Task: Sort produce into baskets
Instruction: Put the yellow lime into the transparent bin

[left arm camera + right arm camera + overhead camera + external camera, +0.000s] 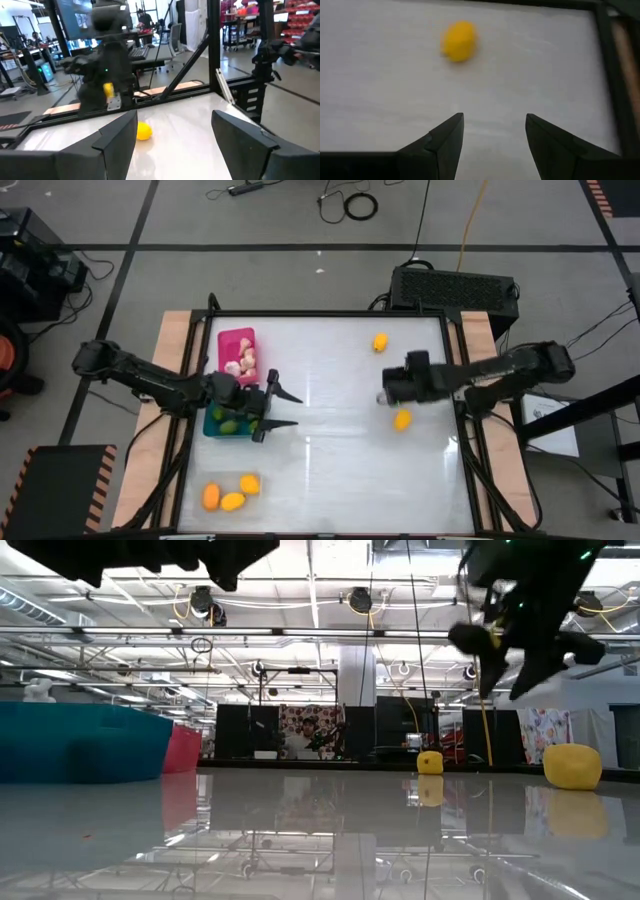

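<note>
**Both grippers empty, two yellow fruits still loose on the table**

The left gripper (283, 408) hangs just beside the teal basket (214, 427) with its fingers spread apart and nothing between them. That basket holds dark green ovals (232, 423). Touching its far end, the pink basket (229, 339) holds pale garlic-like bulbs (243, 362). Near the table's front edge on the left side, three yellow-orange fruits (231, 494) lie close together — whether a clear bin surrounds them cannot be told.

The right gripper (381, 397) is over the right part of the white table (330, 440), fingers apart and empty. One yellow fruit (402, 419) lies just beside it, toward the front — the right wrist view shows a yellow fruit ahead of the open fingers (446, 140). Another yellow fruit (380, 342) lies near the far edge, well apart from the baskets.
</note>
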Robot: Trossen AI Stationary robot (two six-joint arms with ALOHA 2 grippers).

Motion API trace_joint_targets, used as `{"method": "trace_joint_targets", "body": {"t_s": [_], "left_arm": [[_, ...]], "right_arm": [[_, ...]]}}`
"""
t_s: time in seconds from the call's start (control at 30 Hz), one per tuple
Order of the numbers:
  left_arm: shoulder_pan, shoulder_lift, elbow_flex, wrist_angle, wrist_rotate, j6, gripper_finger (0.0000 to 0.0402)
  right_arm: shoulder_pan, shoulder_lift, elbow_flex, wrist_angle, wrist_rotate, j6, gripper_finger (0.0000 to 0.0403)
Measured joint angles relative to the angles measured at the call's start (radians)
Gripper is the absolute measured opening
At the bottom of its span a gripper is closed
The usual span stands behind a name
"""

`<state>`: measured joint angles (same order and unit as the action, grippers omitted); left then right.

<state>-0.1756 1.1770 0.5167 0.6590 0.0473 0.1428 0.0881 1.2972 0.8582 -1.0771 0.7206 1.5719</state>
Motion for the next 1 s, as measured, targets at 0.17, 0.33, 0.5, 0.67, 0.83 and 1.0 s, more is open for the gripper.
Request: {"method": "trace_joint_targets", "body": {"t_s": [0.17,0.33,0.5,0.67,0.83,1.0], "left_arm": [[0.034,0.031,0.0,0.009,0.026,0.022,0.0263],[0.071,0.059,0.0,0.016,0.059,0.023,0.0263],[0.1,0.061,0.0,0.015,0.077,0.023,0.0263],[0.117,0.061,0.0,0.015,0.112,0.043,0.0263],[0.129,0.061,0.002,0.013,0.141,0.048,0.0263],[0.142,0.061,0.002,0.005,0.154,0.049,0.0263]], "right_arm": [[-0.297,-0.01,-0.065,0.095,-0.115,-0.264,0.0205],[-0.528,-0.002,-0.135,0.511,-0.237,-0.576,0.0205],[-0.641,0.064,-0.137,0.814,-0.248,-0.635,0.0205],[-0.66,0.178,-0.123,0.923,-0.254,-0.637,0.0205],[-0.666,0.276,-0.085,0.923,-0.247,-0.627,0.0205],[-0.665,0.33,-0.04,0.917,-0.246,-0.634,0.0206]]}}
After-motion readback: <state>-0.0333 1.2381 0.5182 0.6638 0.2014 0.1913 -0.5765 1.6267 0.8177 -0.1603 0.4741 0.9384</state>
